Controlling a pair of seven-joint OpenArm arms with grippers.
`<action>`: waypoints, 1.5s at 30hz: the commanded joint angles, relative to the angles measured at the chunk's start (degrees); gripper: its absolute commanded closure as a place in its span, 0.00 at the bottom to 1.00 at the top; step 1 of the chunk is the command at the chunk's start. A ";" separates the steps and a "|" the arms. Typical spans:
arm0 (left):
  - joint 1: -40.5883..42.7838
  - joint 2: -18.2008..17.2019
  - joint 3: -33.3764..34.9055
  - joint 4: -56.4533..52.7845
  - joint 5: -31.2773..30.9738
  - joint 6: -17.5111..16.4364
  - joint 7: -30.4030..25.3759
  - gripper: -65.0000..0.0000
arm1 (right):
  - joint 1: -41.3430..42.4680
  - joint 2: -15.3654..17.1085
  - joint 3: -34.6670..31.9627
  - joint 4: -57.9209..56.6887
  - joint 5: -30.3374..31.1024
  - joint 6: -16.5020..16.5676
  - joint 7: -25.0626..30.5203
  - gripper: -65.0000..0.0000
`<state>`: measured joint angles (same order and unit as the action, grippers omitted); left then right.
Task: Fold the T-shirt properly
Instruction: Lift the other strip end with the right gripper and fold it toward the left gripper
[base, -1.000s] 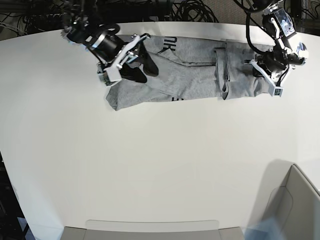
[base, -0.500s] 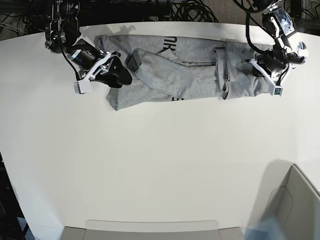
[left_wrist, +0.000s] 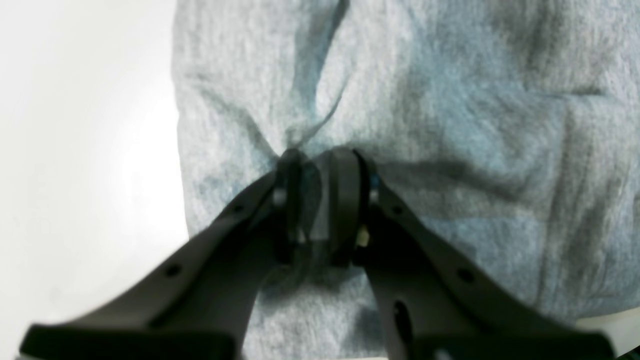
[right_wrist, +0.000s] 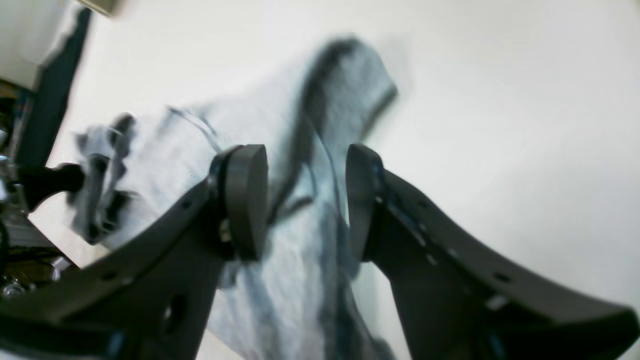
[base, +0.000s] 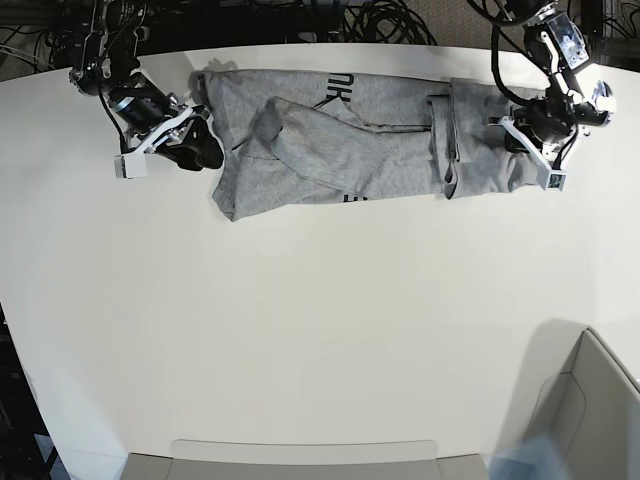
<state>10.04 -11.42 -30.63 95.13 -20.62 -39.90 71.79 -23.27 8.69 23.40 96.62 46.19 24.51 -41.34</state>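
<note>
The heather-grey T-shirt (base: 370, 140) lies stretched along the far edge of the white table (base: 320, 310), crumpled in folds, with a bit of black lettering (base: 342, 88) showing. My left gripper (base: 522, 140) is at the shirt's right end. In the left wrist view it (left_wrist: 320, 165) is shut on a pinched ridge of the T-shirt (left_wrist: 450, 100). My right gripper (base: 200, 145) hovers just off the shirt's left end. In the right wrist view it (right_wrist: 305, 200) stands open with nothing between its fingers, the T-shirt (right_wrist: 300, 280) lying beyond them.
A grey bin (base: 590, 410) stands at the near right corner. A flat grey tray (base: 300, 455) lies along the near edge. Dark cables (base: 380, 20) run behind the table's far edge.
My right gripper has drawn back to the left, off the shirt's left part, staying open. That end of the shirt now lies uncovered. The left gripper has kept its place and grip.
</note>
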 joint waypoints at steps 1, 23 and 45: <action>0.37 -0.14 0.17 0.30 0.36 -0.10 1.66 0.84 | 0.28 0.23 0.12 0.57 0.35 0.76 1.47 0.60; 1.34 -0.05 0.17 0.30 0.45 -0.10 1.66 0.84 | 3.88 -1.61 -6.74 -6.29 -2.28 5.95 1.12 0.60; 1.61 0.04 -0.09 8.47 0.01 -0.10 8.21 0.84 | 14.26 0.41 -13.07 -14.38 -8.70 -9.44 1.47 1.00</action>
<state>12.23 -10.59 -30.52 102.24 -20.78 -39.92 80.29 -9.41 8.40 9.91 81.65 38.68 16.25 -40.29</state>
